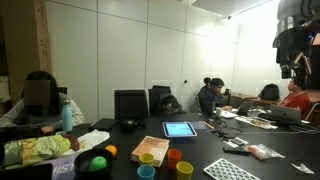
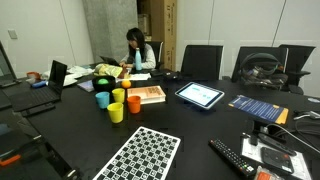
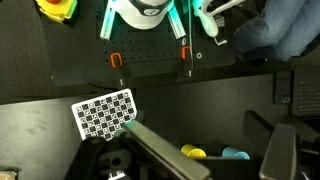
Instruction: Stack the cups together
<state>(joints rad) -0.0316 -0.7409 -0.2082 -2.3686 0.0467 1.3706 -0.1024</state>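
Standing in a loose cluster on the dark bench [image 1: 260,140] are four cups, each upright and none nested in another. In an exterior view the yellow cup [image 1: 147,158] and orange cup [image 1: 174,156] sit side by side at lower centre. The light blue cup [image 1: 146,171] and a second yellow cup [image 1: 185,169] are just below them, near the bottom edge. A book [image 1: 151,148] lies just above the yellow cup, with a tablet [image 1: 180,129] further up the frame. To the left are a green ball [image 1: 97,163], an orange ball [image 1: 110,150] and a tall teal bottle [image 1: 67,115]. The robot arm [image 1: 297,40] hangs dark at the upper right, well apart from the cups.

In the wrist view the tool [image 3: 212,135] comes in from the bottom edge with its jaws spread wide and nothing between them. Two of the cups peek out low in the frame between its fingers [image 3: 165,155], the yellow one left of the light blue one. A checkered board [image 3: 105,112] lies flat at centre left.

People sit around the bench in one exterior view, but only one person is seen in the other.
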